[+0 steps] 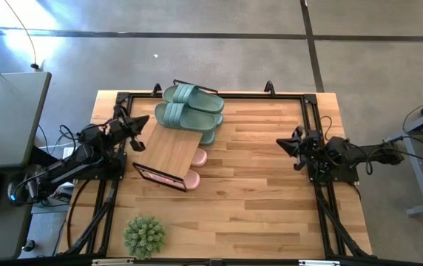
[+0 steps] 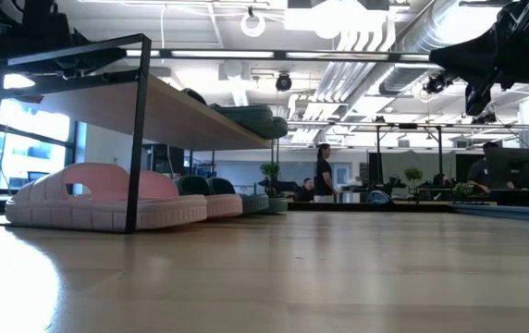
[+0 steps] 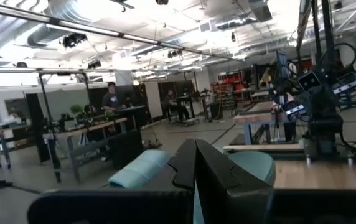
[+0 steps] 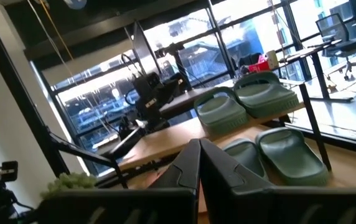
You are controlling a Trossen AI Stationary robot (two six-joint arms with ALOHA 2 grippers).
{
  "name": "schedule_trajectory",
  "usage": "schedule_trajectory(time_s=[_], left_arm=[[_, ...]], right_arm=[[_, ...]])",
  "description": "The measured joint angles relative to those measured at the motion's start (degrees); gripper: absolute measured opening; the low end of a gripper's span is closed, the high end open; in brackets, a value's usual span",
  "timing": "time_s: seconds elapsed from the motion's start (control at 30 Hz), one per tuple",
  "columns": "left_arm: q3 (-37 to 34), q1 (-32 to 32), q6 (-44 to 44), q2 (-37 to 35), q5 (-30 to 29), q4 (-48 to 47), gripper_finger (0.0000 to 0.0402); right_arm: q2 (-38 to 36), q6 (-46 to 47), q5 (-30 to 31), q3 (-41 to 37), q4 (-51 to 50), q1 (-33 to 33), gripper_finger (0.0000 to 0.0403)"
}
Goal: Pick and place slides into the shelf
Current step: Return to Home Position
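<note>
The sorting looks finished: one green pair (image 1: 191, 108) lies on top of the shelf (image 1: 168, 148), while a second green pair (image 1: 208, 137) and the pink pair (image 1: 192, 179) sit underneath. The left gripper (image 3: 195, 149) hangs just beside the shelf's end, and the right gripper (image 4: 198, 146) is well apart across the table. Both have their jaws pressed together, empty. I'd say only parking the arms remains, lifting clear of the frame.

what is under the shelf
Under the shelf sit the pink-and-white pair and, beyond it, a green pair. From above, the shelf covers most of both pairs; only their ends stick out past its edge.
</note>
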Motion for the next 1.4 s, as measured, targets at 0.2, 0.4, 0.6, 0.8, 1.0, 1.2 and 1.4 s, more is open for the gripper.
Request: schedule_trajectory(time_s=[0.2, 0.4, 0.6, 0.8, 1.0, 1.2, 1.4], left_arm=[[0.0, 0.0, 0.0, 0.0, -0.2, -5.2, 0.0001], [-0.1, 0.0, 0.1, 0.0, -0.2, -13.5, 0.0001], [0.0, 0.0, 0.0, 0.0, -0.2, -19.1, 0.0001], [0.0, 0.0, 0.0, 0.0, -0.2, -19.1, 0.0001], [0.0, 0.0, 0.0, 0.0, -0.2, -19.2, 0.0001], [0.0, 0.0, 0.0, 0.0, -0.2, -19.2, 0.0001], [0.0, 0.0, 0.0, 0.0, -0.2, -19.2, 0.0001]], right_arm=[[0.0, -1.9, 0.0, 0.0, -3.6, 0.0, 0.0], [0.0, -5.0, -0.1, 0.0, -7.5, 0.0, 0.0], [0.0, -4.7, -0.1, 0.0, -8.7, 0.0, 0.0], [0.0, -4.5, -0.1, 0.0, -8.7, 0.0, 0.0], [0.0, -4.5, -0.1, 0.0, -8.7, 0.0, 0.0], [0.0, -4.5, -0.1, 0.0, -8.7, 0.0, 0.0], [0.0, -4.5, -0.1, 0.0, -8.7, 0.0, 0.0]])
